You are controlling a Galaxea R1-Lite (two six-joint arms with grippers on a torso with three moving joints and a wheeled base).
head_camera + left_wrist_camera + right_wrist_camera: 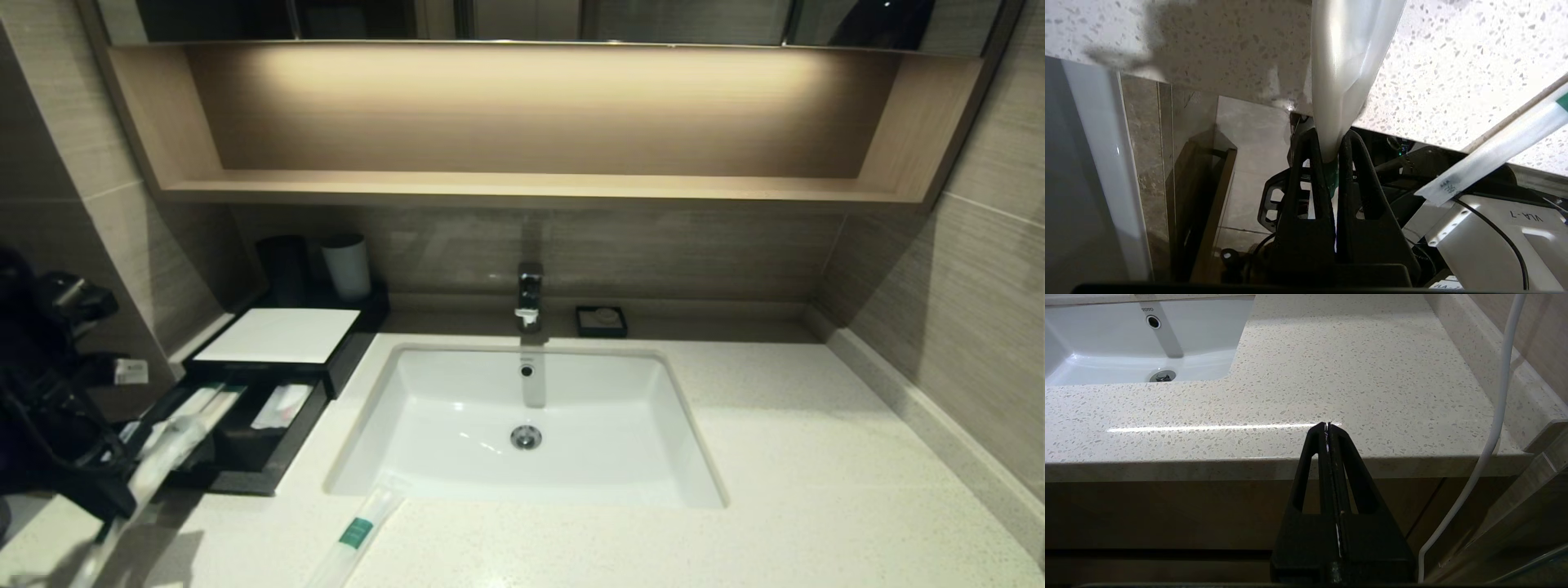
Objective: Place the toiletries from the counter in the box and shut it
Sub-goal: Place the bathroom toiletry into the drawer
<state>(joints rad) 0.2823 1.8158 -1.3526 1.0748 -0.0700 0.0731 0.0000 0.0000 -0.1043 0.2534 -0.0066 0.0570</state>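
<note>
Left wrist view: toothbrush packet (1347, 61) between fingers (1306, 171).

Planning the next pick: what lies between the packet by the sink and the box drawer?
Head view: only bare counter separates that packet from the drawer.

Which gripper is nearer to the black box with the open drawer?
Left. The left gripper, holding a toothbrush packet, is beside the box; the right gripper waits past the counter's front edge.

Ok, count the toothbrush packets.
2. One packet is clamped in the left gripper by the open drawer; the other lies on the counter before the sink. The drawer may hide more. Right gripper idles at the counter's front.
</note>
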